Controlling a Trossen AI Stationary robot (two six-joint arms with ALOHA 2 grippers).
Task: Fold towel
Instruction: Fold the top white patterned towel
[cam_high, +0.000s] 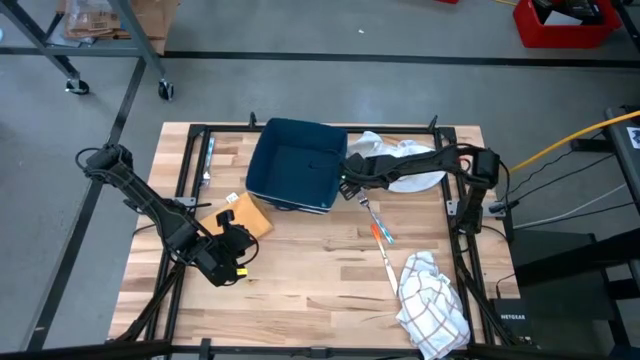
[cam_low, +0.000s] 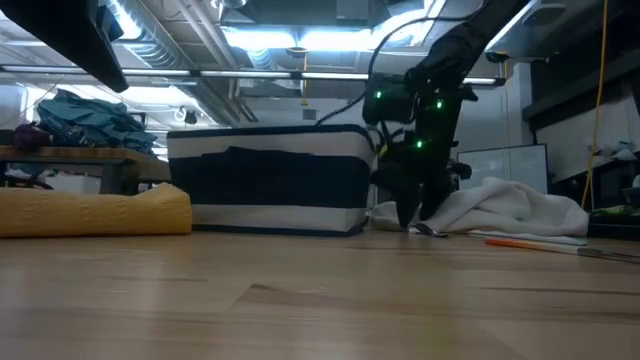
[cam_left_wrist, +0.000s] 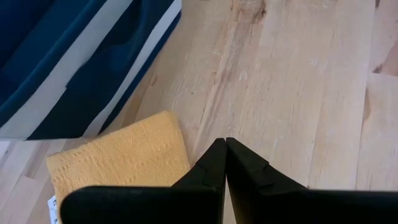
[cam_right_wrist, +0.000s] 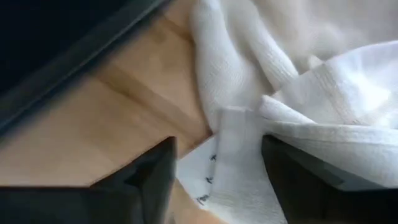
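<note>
The right hand (cam_high: 352, 186) is held open, low over the desk (cam_high: 310, 290), with an edge of the white towel (cam_high: 405, 160) lying between its fingers (cam_right_wrist: 149, 174), just beside the blue bin (cam_high: 295, 165). The left hand (cam_left_wrist: 225, 149) is shut on nothing, with a yellow cloth (cam_left_wrist: 118, 162) just beside it.

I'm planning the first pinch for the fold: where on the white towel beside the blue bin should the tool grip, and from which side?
Probably the loose hemmed corner with the tag, lying flat on the table at the white towel's edge nearest the blue bin. Come from above: the right tool already straddles it, open. The rest is bunched.
</note>
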